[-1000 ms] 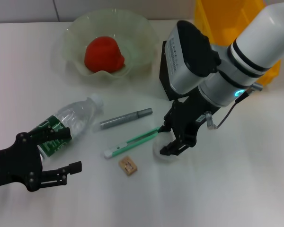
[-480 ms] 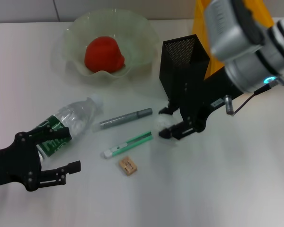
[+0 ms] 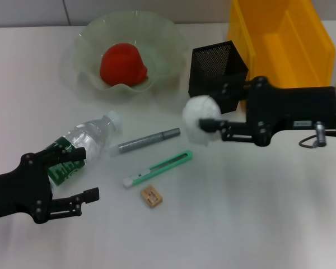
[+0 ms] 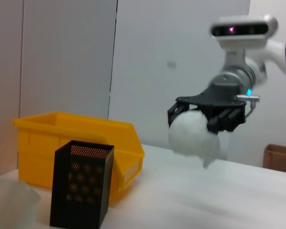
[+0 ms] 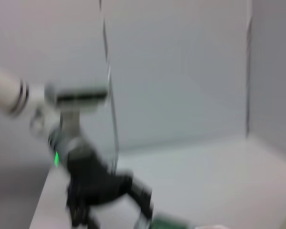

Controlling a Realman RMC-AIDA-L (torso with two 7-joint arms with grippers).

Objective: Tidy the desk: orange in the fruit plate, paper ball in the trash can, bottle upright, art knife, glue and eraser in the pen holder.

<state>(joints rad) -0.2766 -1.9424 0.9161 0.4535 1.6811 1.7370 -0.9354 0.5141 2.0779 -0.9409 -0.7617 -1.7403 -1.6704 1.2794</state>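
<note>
The right gripper (image 3: 211, 124) is clamped on the paper ball (image 3: 199, 113), held above the desk beside the mesh pen holder (image 3: 217, 70) — likely light and crushable; grip across its middle. The left gripper (image 3: 81, 175) rests spread by the bottle (image 3: 81, 147).

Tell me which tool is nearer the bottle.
Left. The left tool sits at the bottle's labelled base, one finger above it. The right tool is across the desk by the pen holder, holding the paper ball.
</note>
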